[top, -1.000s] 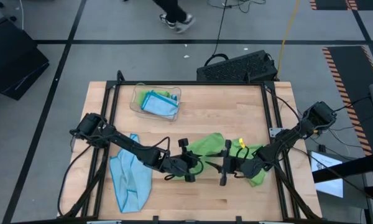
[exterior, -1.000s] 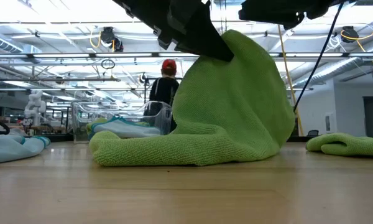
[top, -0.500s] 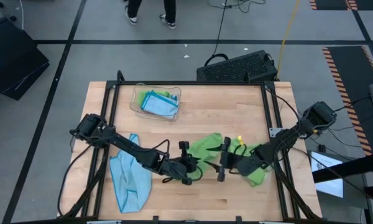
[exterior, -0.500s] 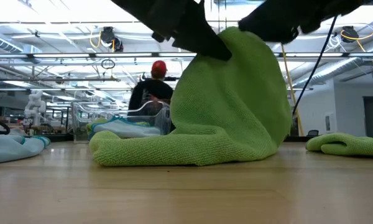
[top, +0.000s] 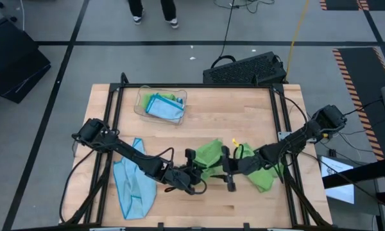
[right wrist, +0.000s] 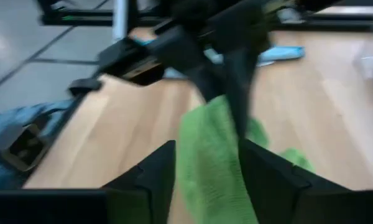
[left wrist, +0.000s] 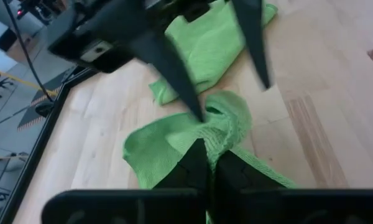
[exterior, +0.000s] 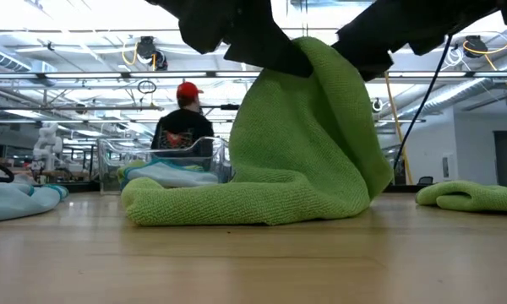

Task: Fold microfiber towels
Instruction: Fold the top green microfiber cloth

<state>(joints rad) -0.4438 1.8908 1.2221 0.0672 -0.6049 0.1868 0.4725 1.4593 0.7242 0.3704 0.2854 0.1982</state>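
A lime green microfiber towel (top: 212, 153) sits mid-table, its top bunched and raised (exterior: 308, 101). My left gripper (left wrist: 206, 146) comes from the table's left and is shut on that raised part. My right gripper (right wrist: 205, 168) comes from the table's right and is open. Its two fingers (left wrist: 180, 81) stand on either side of the same raised bunch. A second green towel (top: 264, 178) lies crumpled under the right arm. A light blue towel (top: 131, 183) lies spread at the near left. My left gripper pinches a bunched fold at the top of the green towel (left wrist: 216, 124) between its two fingers, slanting down from the table's left. The towel hangs slack below the fingers like a tent, and its lower part (exterior: 194, 207) lies on the table. My right gripper stands around the raised bunch; whether a finger touches the cloth I cannot tell.
A clear plastic tray (top: 141, 102) with blue towels inside stands at the far left of the table. A black keyboard-like case (top: 244, 69) lies beyond the far edge. A person (exterior: 182, 127) stands in the room behind.
My right gripper has moved toward the table's left and slightly down, turning, until its fingers stand about the towel's raised top. My left gripper has shifted a little toward the near edge and rolled, still holding the towel up. The person behind has walked left.
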